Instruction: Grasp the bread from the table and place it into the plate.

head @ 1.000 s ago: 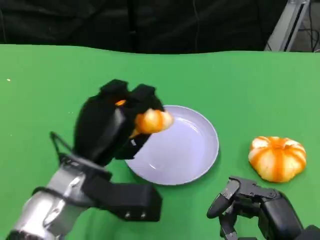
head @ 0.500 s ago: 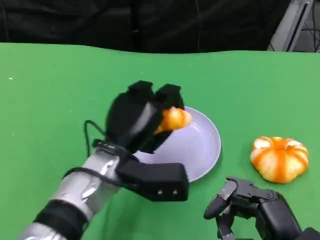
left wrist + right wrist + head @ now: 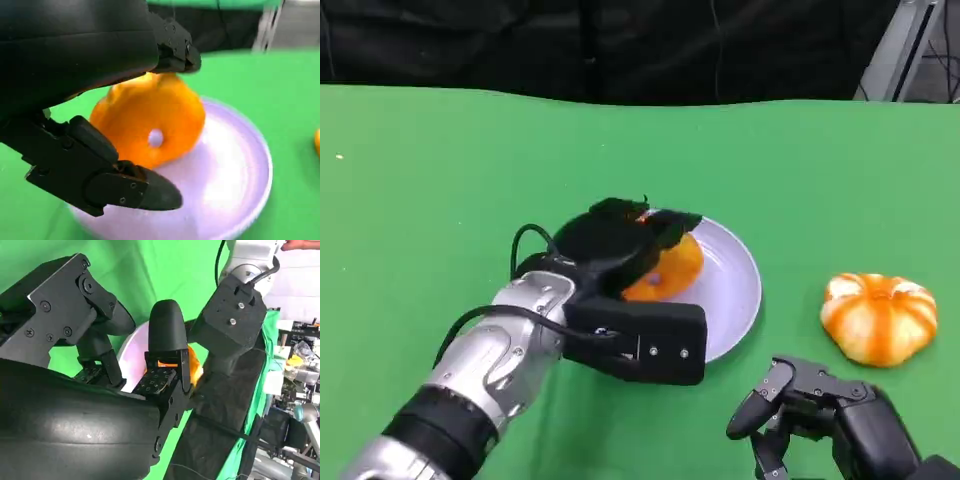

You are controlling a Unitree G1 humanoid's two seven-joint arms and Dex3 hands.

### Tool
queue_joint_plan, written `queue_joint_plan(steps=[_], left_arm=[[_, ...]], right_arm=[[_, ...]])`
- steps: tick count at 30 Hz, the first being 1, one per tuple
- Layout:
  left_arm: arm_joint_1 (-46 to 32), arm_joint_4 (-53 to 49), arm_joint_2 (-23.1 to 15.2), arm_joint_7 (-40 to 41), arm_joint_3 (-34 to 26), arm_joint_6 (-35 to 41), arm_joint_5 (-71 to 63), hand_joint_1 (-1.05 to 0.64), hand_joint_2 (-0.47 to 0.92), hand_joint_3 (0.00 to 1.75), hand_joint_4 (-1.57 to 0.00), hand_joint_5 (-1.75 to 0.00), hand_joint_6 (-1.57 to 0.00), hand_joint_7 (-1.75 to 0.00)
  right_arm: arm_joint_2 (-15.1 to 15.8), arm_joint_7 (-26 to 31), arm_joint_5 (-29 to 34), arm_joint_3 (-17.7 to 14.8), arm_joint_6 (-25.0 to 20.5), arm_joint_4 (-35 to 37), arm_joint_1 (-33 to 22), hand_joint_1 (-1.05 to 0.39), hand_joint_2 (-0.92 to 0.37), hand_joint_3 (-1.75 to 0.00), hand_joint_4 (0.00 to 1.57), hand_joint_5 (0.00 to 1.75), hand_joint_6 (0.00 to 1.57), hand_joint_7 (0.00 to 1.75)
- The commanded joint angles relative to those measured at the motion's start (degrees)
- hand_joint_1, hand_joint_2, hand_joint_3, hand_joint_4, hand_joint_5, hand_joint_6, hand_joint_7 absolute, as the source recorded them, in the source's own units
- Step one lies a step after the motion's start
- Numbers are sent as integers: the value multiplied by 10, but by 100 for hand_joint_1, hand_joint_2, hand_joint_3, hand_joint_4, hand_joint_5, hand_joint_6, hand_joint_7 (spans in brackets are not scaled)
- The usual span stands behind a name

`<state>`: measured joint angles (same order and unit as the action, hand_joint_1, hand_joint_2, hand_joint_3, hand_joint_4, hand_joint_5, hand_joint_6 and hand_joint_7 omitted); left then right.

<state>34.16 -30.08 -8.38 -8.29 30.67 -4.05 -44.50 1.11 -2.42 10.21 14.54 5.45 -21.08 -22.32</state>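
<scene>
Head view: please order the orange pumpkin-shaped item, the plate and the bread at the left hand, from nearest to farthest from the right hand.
Measured from the right hand:
1. Orange pumpkin-shaped item, on the table just beyond the hand, slightly to its right.
2. Plate, farther away, to its left.
3. Bread, over the plate's far-left part, being released by the left hand.

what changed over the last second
The left hand carried the bread from the plate's left edge out over it and lowered it; it is releasing the bread low over the plate. Whether the bread touches the plate is unclear. The right hand and the pumpkin-shaped bun stayed put.
</scene>
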Motion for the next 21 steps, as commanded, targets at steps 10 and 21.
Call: queue_joint_plan(steps=[10,21], left_arm=[[-49,131,-71,-110,-20,27,48,-97,92,51,0,0,0,0],[-137,282,-125,-121,-97,-12,138,-93,92,53,0,0,0,0]], right_arm=[[6,-1,-8,-6,8,1,-2,4,-39,-130,79,162,79,128],[7,-5,-12,-10,5,6,3,4,-38,-130,79,163,79,129]])
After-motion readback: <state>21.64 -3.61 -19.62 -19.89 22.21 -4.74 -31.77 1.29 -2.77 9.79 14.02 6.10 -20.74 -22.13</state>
